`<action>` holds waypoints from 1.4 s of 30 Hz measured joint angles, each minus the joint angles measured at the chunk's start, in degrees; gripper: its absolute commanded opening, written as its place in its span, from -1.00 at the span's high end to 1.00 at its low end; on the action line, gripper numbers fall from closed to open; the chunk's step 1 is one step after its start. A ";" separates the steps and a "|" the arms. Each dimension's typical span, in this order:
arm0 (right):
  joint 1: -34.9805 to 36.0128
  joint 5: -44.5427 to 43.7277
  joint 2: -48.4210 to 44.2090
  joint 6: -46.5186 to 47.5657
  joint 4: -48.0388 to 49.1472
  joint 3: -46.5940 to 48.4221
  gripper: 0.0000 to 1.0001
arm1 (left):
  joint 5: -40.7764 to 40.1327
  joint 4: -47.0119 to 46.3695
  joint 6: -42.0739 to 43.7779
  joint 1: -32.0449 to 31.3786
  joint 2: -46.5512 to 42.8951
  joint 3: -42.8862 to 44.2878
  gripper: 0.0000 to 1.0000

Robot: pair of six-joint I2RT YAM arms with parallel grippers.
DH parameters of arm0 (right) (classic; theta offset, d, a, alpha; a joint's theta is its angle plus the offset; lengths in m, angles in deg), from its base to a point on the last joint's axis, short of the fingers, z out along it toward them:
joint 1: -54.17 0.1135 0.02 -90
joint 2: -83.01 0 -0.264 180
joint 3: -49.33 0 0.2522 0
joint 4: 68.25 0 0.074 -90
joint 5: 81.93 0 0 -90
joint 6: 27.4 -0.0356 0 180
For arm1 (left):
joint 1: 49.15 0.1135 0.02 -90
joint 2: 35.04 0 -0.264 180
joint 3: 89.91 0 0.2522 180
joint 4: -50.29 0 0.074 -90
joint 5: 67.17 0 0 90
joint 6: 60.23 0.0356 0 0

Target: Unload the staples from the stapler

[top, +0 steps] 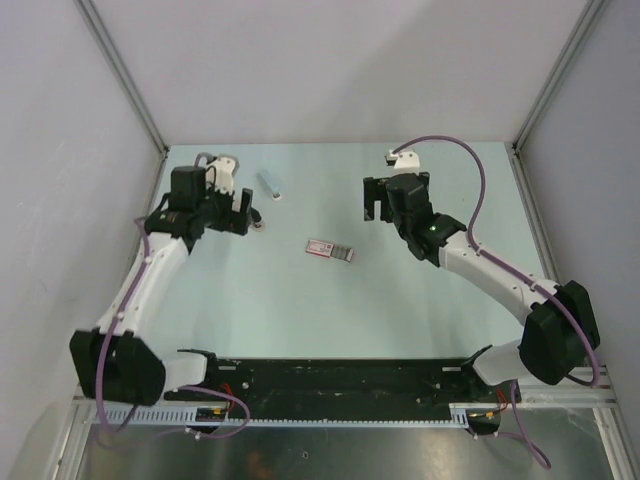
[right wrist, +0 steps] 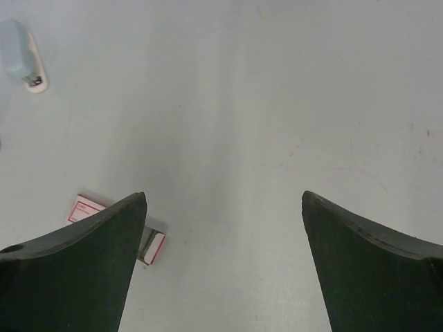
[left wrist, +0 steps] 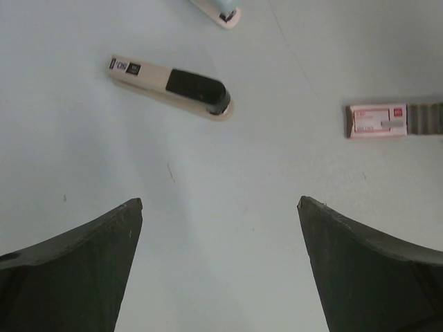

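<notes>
A beige stapler with a black top (left wrist: 169, 86) lies flat on the table ahead of my left gripper (left wrist: 218, 202), which is open and empty above bare table. In the top view the left gripper (top: 242, 212) hides most of that stapler. A small flat pink-red box with a grey striped strip sticking out (top: 330, 250) lies mid-table; it also shows in the left wrist view (left wrist: 377, 120), and in the right wrist view (right wrist: 86, 207) partly behind a finger. My right gripper (top: 378, 205) is open and empty, right of the box (right wrist: 223, 196).
A thin pale grey-blue stapler-like bar (top: 268, 185) lies at the back, right of the left gripper; it also shows in the left wrist view (left wrist: 218, 10) and the right wrist view (right wrist: 19, 62). Grey walls enclose the pale table (top: 330, 310).
</notes>
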 measured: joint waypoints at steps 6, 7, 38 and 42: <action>-1.84 -1.60 0.37 -2.71 -0.76 -0.57 -0.76 | -1.53 -0.07 -3.08 -1.36 14.14 11.13 -0.98; -2.71 -1.07 0.35 -3.28 -0.42 -1.09 -0.76 | -2.05 -0.04 -3.69 -1.73 16.79 13.51 -0.97; 4.90 -5.46 -2.80 1.11 12.61 -16.85 -0.57 | -17.75 1.73 -21.07 -6.84 68.06 57.05 -0.44; 4.90 -4.31 -2.86 1.14 13.35 -16.94 -0.53 | -17.75 1.60 -21.31 -6.84 69.68 58.84 -0.17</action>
